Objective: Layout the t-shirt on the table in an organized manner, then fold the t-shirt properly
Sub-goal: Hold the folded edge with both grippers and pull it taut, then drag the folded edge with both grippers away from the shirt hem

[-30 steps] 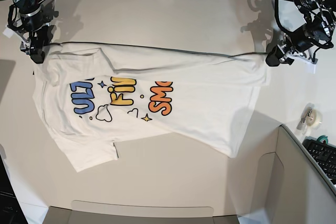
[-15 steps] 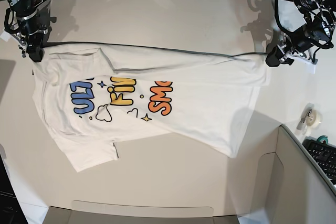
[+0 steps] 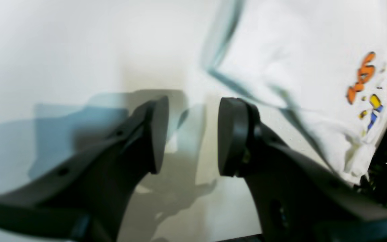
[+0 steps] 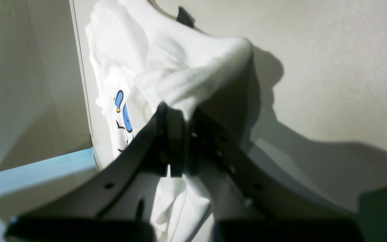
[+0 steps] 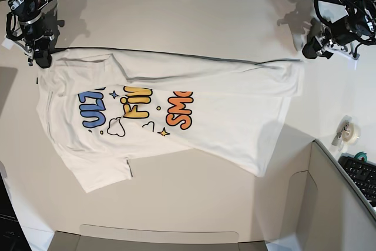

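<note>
At the left of the base view, the right gripper (image 5: 40, 60) has its jaws clenched on the corner of the t-shirt (image 5: 223, 107). The t-shirt lies spread across the white worktop (image 5: 194, 19), print upward. At the right, the left gripper (image 5: 309, 50) hangs just beyond the shirt's edge, jaws released and holding nothing.

Right edge: we see a small roll of clear tape (image 5: 349, 131).
Lower right: we see a black keyboard (image 5: 361, 176) behind a grey box-like panel (image 5: 329, 204).
</note>
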Robot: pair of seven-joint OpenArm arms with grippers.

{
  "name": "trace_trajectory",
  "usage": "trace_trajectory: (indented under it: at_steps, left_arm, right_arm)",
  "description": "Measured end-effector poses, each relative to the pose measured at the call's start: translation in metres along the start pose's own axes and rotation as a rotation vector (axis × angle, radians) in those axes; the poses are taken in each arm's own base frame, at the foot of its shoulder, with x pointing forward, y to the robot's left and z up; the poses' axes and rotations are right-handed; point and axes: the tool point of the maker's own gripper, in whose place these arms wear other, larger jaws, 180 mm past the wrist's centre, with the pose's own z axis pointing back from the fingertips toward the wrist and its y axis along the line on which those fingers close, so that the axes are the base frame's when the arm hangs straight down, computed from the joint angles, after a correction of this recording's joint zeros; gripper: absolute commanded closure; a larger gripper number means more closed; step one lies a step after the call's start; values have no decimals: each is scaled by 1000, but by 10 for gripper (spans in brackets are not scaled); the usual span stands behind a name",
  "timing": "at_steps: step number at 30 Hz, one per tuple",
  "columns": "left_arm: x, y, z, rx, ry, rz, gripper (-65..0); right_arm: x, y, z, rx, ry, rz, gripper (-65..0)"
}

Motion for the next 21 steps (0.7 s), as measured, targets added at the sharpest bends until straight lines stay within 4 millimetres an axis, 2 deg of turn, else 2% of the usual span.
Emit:
trace_trajectory:
  at_steps: [14, 17, 21]
  left_arm:
    - [3, -2, -3, -11, -25, 7, -265]
    - [-4, -9, -15, -38, 9, 8, -280]
    - [3, -20, -32, -92, 7, 35, -294]
  right_arm:
    - [0, 0, 0, 0, 1, 0, 0]
    - [0, 0, 0, 0, 1, 0, 0]
    - [0, 0, 0, 3, 2, -2, 0]
